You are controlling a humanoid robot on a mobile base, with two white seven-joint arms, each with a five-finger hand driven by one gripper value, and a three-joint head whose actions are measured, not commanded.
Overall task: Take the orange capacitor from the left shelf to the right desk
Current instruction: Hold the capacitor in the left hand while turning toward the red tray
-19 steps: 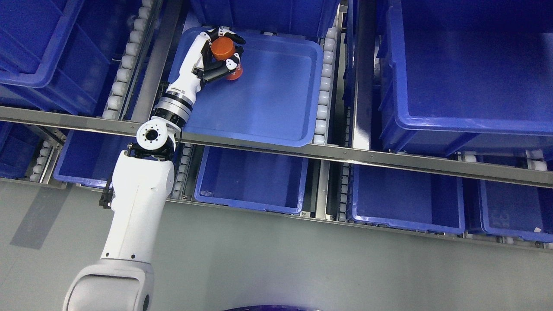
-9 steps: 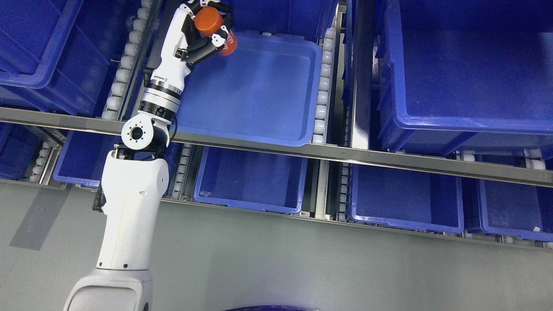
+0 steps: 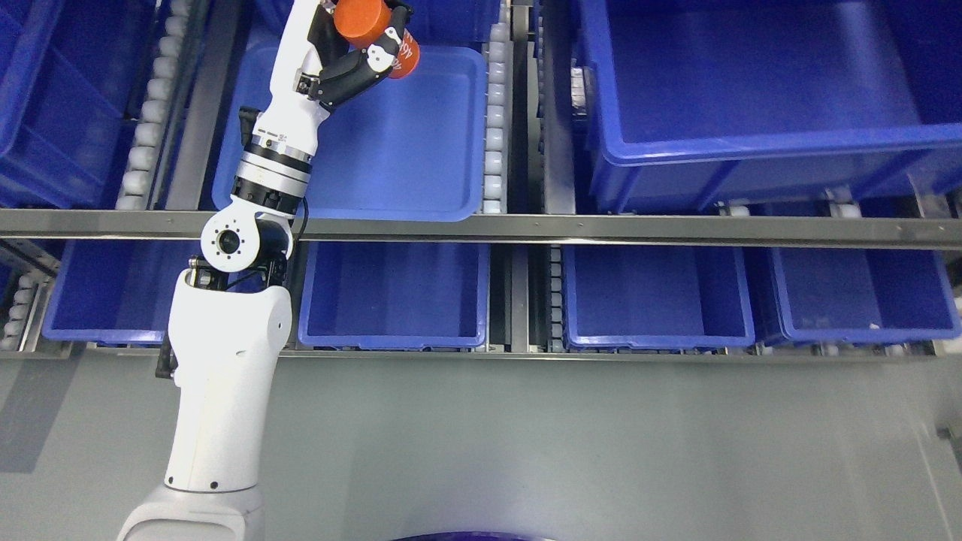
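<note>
On my head camera I have one arm in play: the white left arm [image 3: 225, 376] rises from the bottom left corner, past its round elbow joint, up to the left hand [image 3: 353, 45] at the top edge of the picture. Its black-and-white fingers [image 3: 359, 69] are wrapped round the orange cylindrical capacitor [image 3: 376, 34], one finger crossing its side. The capacitor is tilted, its flat end towards me and its far end pointing down to the right (some pale print shows on that end, too small for me to read). It sits over the middle of the far edge of the shallow blue plastic tray [image 3: 421, 150]; whether it touches the rim there I cannot tell. I see only this one capacitor.

That tray lies on the upper level of the grey metal shelf rail [image 3: 601, 227], which runs across the whole width. Beside the tray I count two rows of white rollers [image 3: 494, 120], one on each side of it. To the right on the same level stands one large deep blue bin [image 3: 751, 165], and another deep blue bin [image 3: 52, 113] is partly cut off at the left edge.

Below the rail I count four blue bins in a row: one behind my arm [image 3: 98, 300], one in the middle [image 3: 394, 300], one right of that [image 3: 654, 300], and one at the far right [image 3: 864, 300]. In front of them is the grey floor [image 3: 564, 451].
</note>
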